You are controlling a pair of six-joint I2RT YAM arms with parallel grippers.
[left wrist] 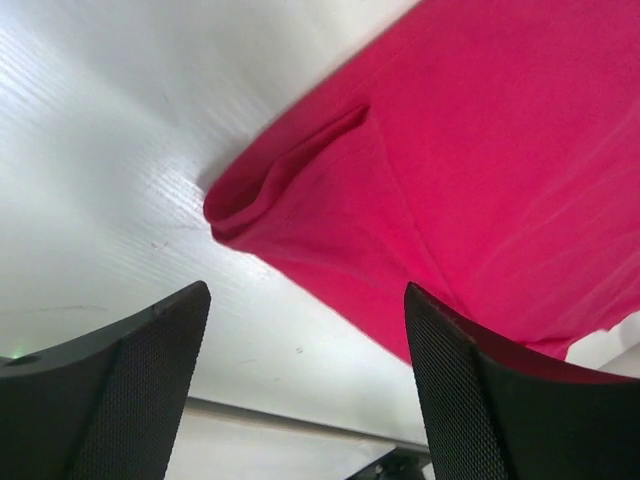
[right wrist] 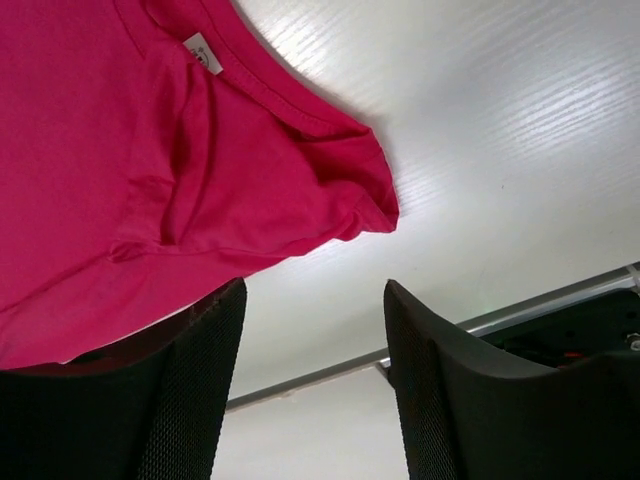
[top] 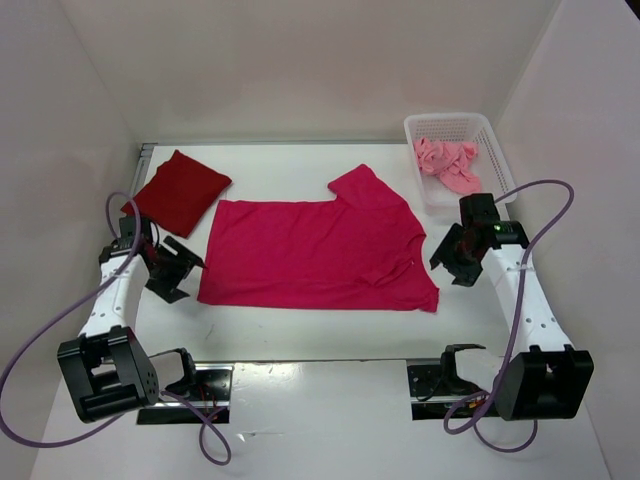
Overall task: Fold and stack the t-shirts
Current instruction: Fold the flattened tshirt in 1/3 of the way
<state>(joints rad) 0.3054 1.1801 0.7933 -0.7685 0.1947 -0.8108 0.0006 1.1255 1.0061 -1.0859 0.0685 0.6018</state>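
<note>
The magenta-pink t-shirt point(top: 315, 252) lies spread flat in the middle of the table, one sleeve pointing to the back right. Its corner shows in the left wrist view point(left wrist: 420, 180) and its collar end in the right wrist view point(right wrist: 170, 170). The dark red t-shirt point(top: 178, 190) lies folded at the back left. The salmon pink t-shirt point(top: 446, 164) is crumpled in the white mesh basket point(top: 492, 150). My left gripper point(top: 180, 268) is open and empty beside the magenta shirt's left edge. My right gripper point(top: 446, 260) is open and empty beside its right edge.
The basket stands at the back right near the right arm. White walls enclose the table on three sides. Purple cables loop from both arms. Metal mounting plates point(top: 190, 382) lie at the near edge.
</note>
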